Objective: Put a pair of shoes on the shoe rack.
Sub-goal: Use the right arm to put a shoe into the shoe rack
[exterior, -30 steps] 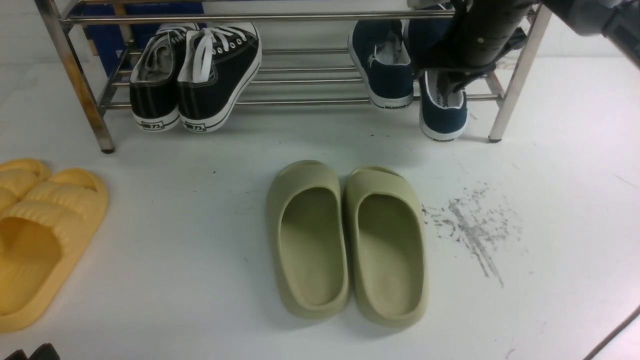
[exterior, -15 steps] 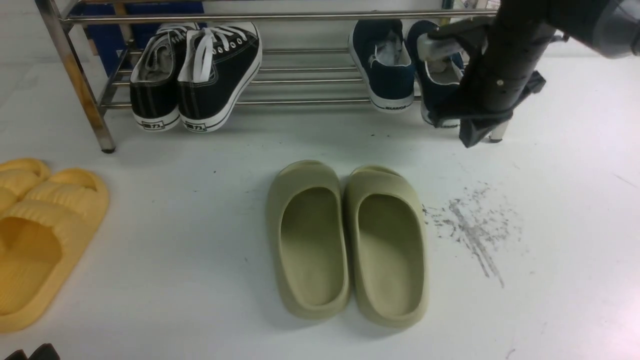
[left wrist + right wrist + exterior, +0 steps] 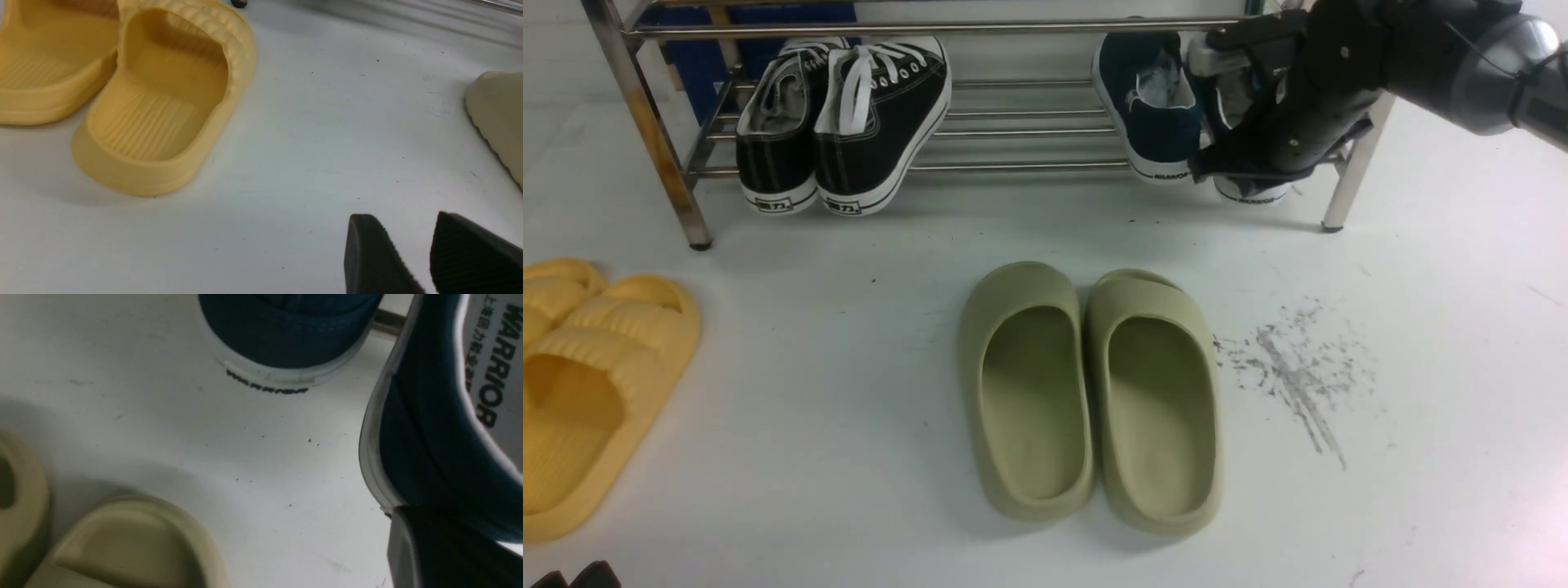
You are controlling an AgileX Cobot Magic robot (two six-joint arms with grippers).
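Note:
Both navy slip-on shoes lie heel-out on the lower tubes of the steel shoe rack (image 3: 1013,166), at its right end. The left shoe (image 3: 1152,106) (image 3: 286,330) shows fully. The right shoe (image 3: 1252,193) (image 3: 429,437) is mostly hidden behind my right arm. My right gripper (image 3: 1217,167) (image 3: 441,539) is shut with nothing in it and sits right against that shoe's heel. My left gripper (image 3: 403,218) hovers low over the white floor, open and empty, at the near left.
Black lace-up sneakers (image 3: 841,122) sit on the rack's left part. Olive slides (image 3: 1086,392) lie mid-floor, yellow slides (image 3: 588,384) (image 3: 159,110) at the left. The rack's right leg (image 3: 1347,180) stands just beside my right arm. Dark scuff marks (image 3: 1290,367) stain the floor.
The right navy shoe hung low off the rack's front with my right gripper on it. It now sits higher on the tubes; the gripper let go, shut, and came back against its heel.

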